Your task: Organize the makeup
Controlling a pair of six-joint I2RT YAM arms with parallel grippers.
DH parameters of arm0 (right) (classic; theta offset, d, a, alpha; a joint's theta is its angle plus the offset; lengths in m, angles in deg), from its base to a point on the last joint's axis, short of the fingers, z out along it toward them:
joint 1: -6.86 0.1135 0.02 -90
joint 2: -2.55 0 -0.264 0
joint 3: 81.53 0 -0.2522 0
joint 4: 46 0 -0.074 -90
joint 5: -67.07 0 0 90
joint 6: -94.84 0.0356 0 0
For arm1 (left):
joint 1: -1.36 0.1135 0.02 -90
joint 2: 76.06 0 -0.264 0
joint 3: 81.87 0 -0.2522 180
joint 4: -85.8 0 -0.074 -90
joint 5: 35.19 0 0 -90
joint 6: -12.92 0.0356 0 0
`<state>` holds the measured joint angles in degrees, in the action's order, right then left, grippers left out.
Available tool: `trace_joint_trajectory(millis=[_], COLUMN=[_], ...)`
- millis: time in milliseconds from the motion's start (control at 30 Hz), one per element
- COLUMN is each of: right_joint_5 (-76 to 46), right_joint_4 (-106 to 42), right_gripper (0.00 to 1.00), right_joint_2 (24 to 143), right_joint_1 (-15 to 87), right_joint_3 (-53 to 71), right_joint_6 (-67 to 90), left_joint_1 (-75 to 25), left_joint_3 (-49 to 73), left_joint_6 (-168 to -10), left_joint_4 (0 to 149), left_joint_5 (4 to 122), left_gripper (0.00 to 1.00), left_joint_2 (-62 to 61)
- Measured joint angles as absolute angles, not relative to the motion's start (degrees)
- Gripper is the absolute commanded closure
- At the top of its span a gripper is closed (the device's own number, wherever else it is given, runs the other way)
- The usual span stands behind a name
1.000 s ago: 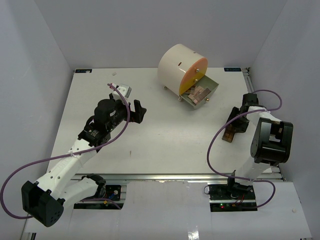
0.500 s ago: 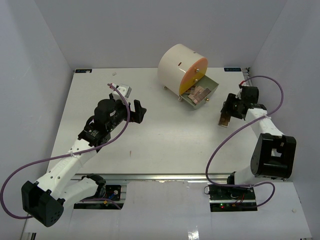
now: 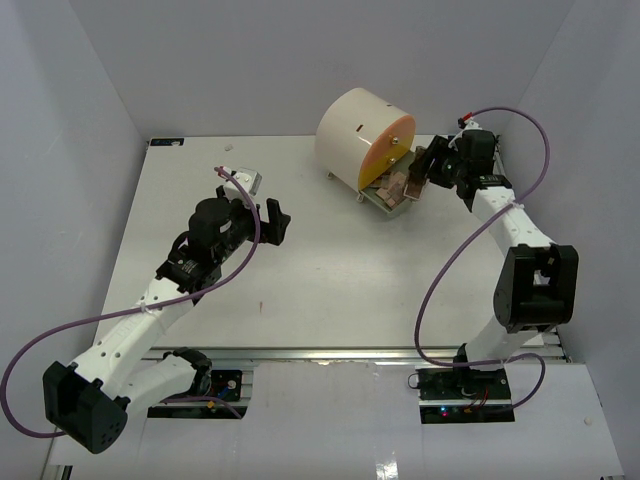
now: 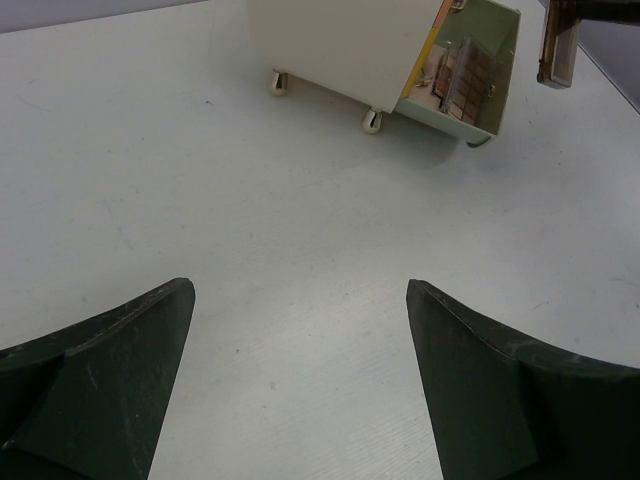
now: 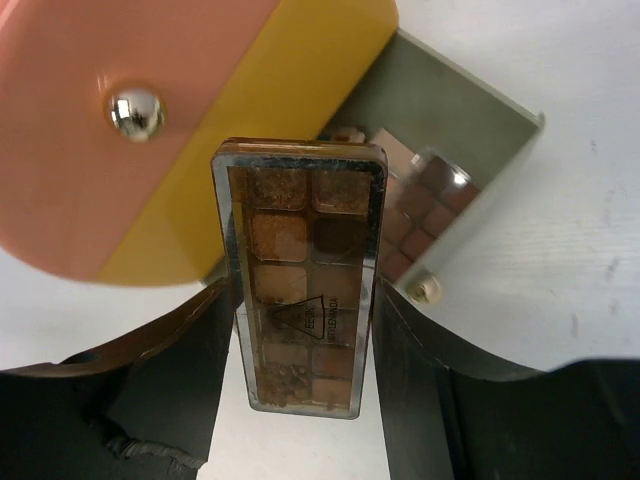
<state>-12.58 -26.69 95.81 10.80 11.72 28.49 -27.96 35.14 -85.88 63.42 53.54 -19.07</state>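
My right gripper [image 5: 300,300] is shut on a flat brown palette [image 5: 300,275], with one finger on each long side. It holds the palette just above the open grey-green drawer [image 5: 480,130] of the cream round drawer box [image 3: 360,135]. Other pink and brown palettes [image 5: 425,200] lie in that drawer. From above, the held palette [image 3: 422,165] sits at the drawer's right edge, by the right gripper [image 3: 432,168]. The left wrist view catches the same palette [image 4: 558,45] at its top right. My left gripper [image 4: 300,290] is open over bare table, left of centre [image 3: 270,222].
A small grey object [image 3: 250,183] lies on the table just behind the left gripper. The drawer box stands on small metal feet [image 4: 372,122] at the back centre. White walls close in the table on the left, back and right.
The right arm has swung the palette from the table's right-middle up and back to the open drawer. The left arm has not moved.
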Motion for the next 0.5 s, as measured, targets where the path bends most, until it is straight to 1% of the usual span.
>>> trace_joint_trajectory(millis=[100,167,267,333,400,433,500], right_joint_5=[-11.3,-10.6,-10.0,-9.5,-9.2,-9.2,-9.2], right_joint_4=[-27.9,-28.4,-29.4,-29.5,-29.9,-29.9,-29.9], right_gripper=[0.51,0.46,0.34,0.29,0.27,0.20,0.17], right_joint_2=[100.3,103.1,106.2,107.8,109.3,109.7,110.1], right_joint_1=[11.1,11.3,11.6,11.8,11.9,12.0,12.1], right_joint_3=[7.6,5.4,3.7,3.2,2.6,2.4,2.2], right_joint_6=[32.1,34.1,36.1,36.9,37.6,37.7,37.8], left_joint_1=[-27.6,-27.3,-26.8,-26.6,-26.4,-26.2,-26.1], left_joint_3=[35.1,35.1,35.1,35.1,35.1,35.1,35.1], left_joint_6=[-85.7,-85.6,-85.5,-85.5,-85.5,-85.5,-85.5], left_joint_4=[63.4,63.4,63.4,63.4,63.4,63.4,63.3], left_joint_5=[53.0,52.6,52.4,52.3,52.3,52.3,52.3], left_gripper=[0.02,0.02,0.02,0.02,0.02,0.02,0.02], left_joint_2=[-18.9,-18.7,-18.2,-17.9,-17.7,-17.6,-17.4])
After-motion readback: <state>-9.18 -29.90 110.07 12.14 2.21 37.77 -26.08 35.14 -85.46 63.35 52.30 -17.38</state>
